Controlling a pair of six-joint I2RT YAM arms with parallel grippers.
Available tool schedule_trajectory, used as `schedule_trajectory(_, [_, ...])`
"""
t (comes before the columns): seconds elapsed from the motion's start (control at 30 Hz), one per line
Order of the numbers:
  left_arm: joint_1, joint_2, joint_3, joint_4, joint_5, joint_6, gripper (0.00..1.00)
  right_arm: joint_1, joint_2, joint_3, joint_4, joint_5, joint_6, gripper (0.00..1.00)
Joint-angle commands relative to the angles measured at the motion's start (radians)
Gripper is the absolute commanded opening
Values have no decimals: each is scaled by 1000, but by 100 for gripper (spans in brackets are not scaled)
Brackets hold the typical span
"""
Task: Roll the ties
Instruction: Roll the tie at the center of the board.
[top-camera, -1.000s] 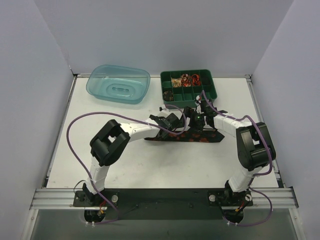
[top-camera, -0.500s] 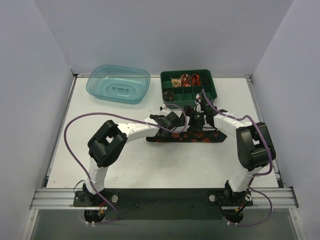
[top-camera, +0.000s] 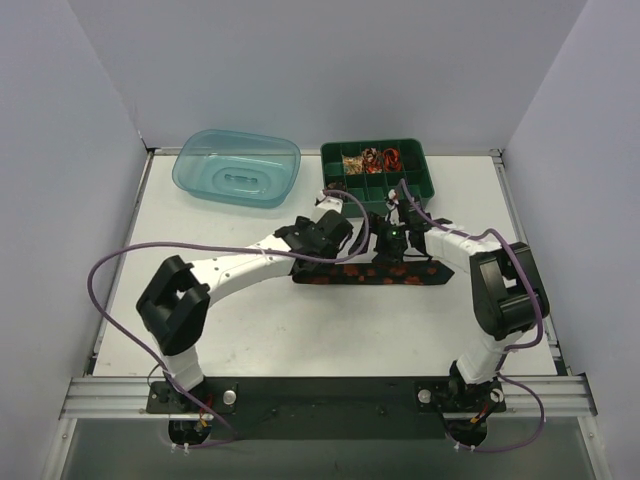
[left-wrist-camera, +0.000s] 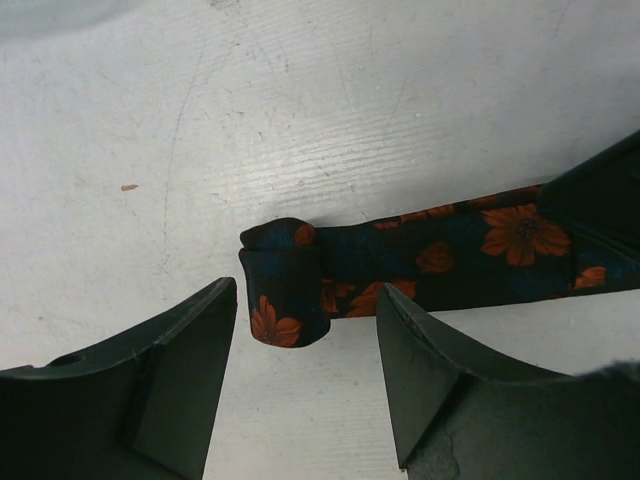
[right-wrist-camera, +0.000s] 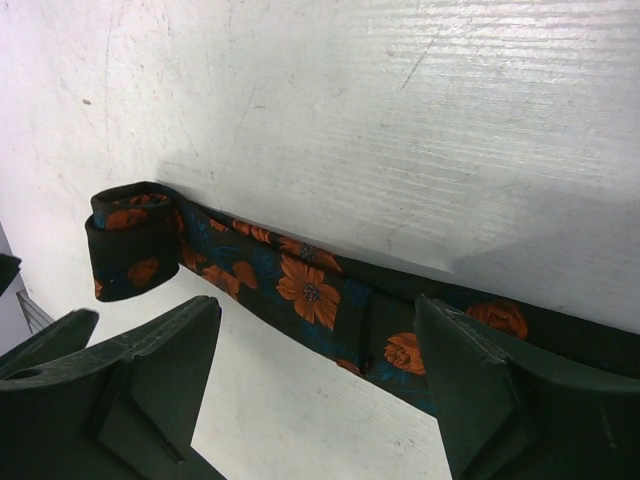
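Note:
One tie (top-camera: 420, 274), black with orange flowers, lies flat across the middle of the table. One end of it is wound into a small roll (left-wrist-camera: 285, 290), also visible as the roll (right-wrist-camera: 130, 240) in the right wrist view. My left gripper (left-wrist-camera: 305, 300) is open just short of the roll and does not touch it. My right gripper (right-wrist-camera: 318, 310) is open and straddles the flat strip (right-wrist-camera: 310, 290) further along. From above, the left gripper (top-camera: 330, 234) and the right gripper (top-camera: 390, 246) hover close together over the tie and hide the roll.
A green compartment box (top-camera: 420, 185) stands at the back, with rolled ties in some cells. A blue plastic tub (top-camera: 237, 167) sits at the back left. Purple cables (top-camera: 110, 275) loop off both arms. White walls close in three sides.
The left arm's elbow has swung out to the left, and its gripper has drawn back slightly toward the far side with its jaws wider. The right arm and tie have hardly moved.

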Motion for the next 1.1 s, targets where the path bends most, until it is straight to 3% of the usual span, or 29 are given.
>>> schedule_trajectory(0.0, [30,-135,-60,105,83,-16,70,32,-34,53,-23,-15,-23,80])
schedule_trajectory(0.27, [277,-385,-304,289,451,-85,83,175,-62,162,-66,22,-63,75])
schedule_trajectory(0.37, [378,-446,-378,313,538,-101,87,238,-33,229,-74,22,-73,55])
schedule_trajectory(0.4, [421,-453,-387,314,566,-101,88,262,-14,248,-75,24,-72,41])
schedule_trajectory(0.5, [486,-471,-427,310,635,-101,88,297,35,315,-94,31,-81,14])
schedule_trajectory(0.6, [520,-468,-462,318,689,-105,88,328,99,389,-139,27,-101,3])
schedule_trajectory(0.87, [584,-456,-537,370,753,-139,88,376,237,496,-206,42,-121,0])
schedule_trajectory(1.07, [595,-425,-544,369,776,-138,88,374,247,493,-229,67,-139,0])
